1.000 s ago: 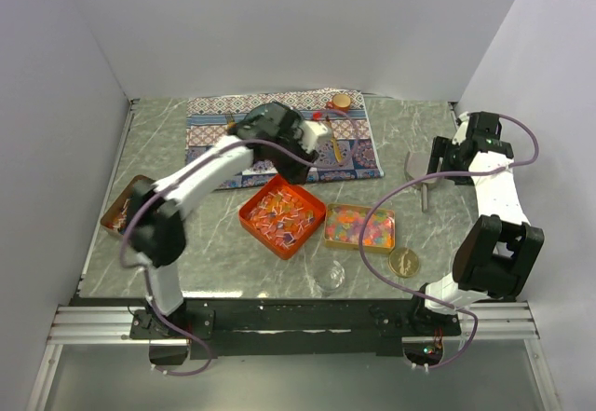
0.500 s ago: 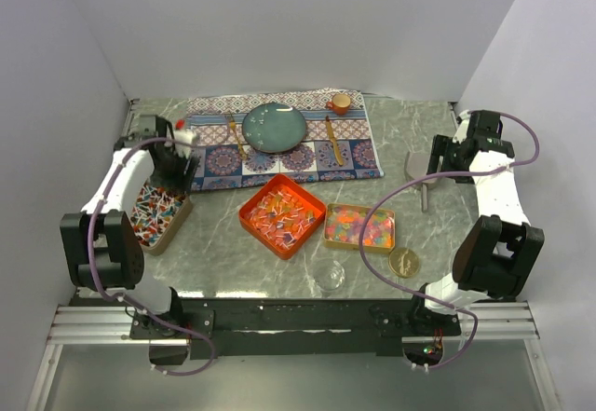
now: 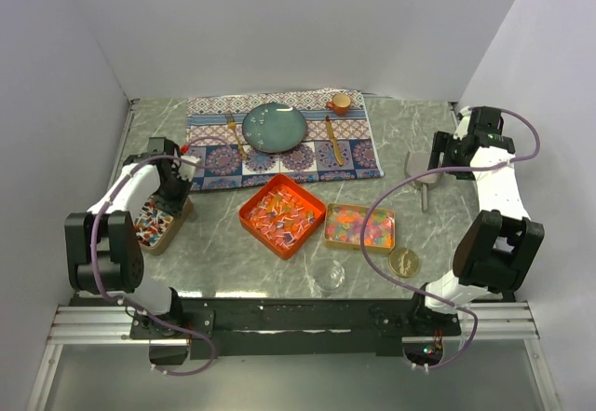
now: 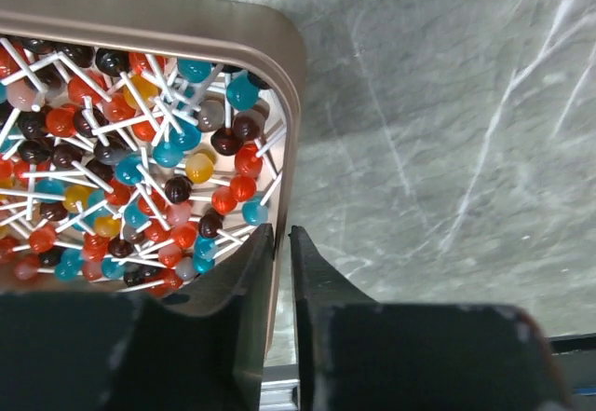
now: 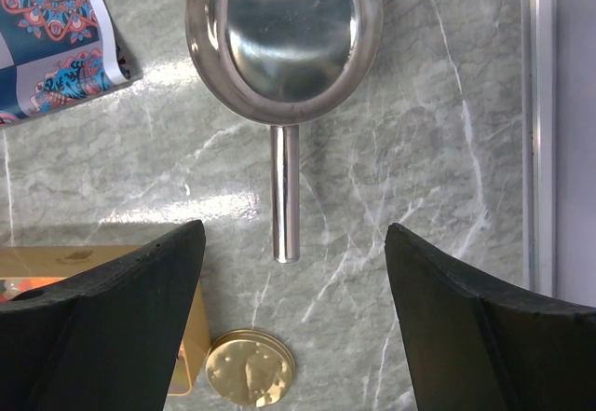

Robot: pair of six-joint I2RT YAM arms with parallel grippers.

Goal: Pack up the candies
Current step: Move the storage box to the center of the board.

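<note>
Red, white and blue candies [image 4: 121,169] on white sticks fill a metal tray [image 3: 180,215] at the table's left. My left gripper [image 4: 282,234] is shut on this tray's rim [image 4: 291,85], one finger inside the wall and one outside; it also shows in the top view [image 3: 173,183]. Orange-red candies lie in the orange tray [image 3: 250,215], and pastel candies [image 3: 361,226] in a gold tray. My right gripper [image 5: 295,232] is open and empty, hovering above the handle of the silver scoop [image 5: 284,38], and it shows in the top view [image 3: 445,161] beside the scoop [image 3: 421,171].
A patterned placemat [image 3: 354,155] at the back holds a teal plate [image 3: 275,127], a small cup [image 3: 342,103] and cutlery. A gold round lid [image 3: 403,262] and a clear glass container [image 3: 329,276] sit near the front. White walls close in both sides.
My left arm swung from over the placemat to the left tray and closed on its rim; the tray now sits a little further right. The right arm has barely moved.
</note>
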